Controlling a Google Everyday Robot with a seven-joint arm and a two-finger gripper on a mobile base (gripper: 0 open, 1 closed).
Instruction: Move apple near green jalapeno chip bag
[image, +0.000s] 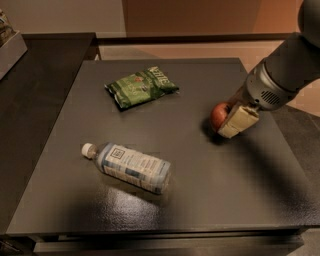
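Observation:
The dark-red apple (218, 115) is at the right side of the dark table (200, 190). My gripper (226, 120) reaches in from the right and is shut on the apple, with a cream finger pad (238, 121) against the apple's right side. The apple's right half is hidden by it. The green jalapeno chip bag (141, 87) lies flat toward the table's far left of centre, well apart from the apple and the gripper.
A clear water bottle (130, 167) with a white cap lies on its side at the front left. A dark counter (35, 90) adjoins the table's left, with a grey box (10, 50) at its far corner. The table's right edge is near the arm.

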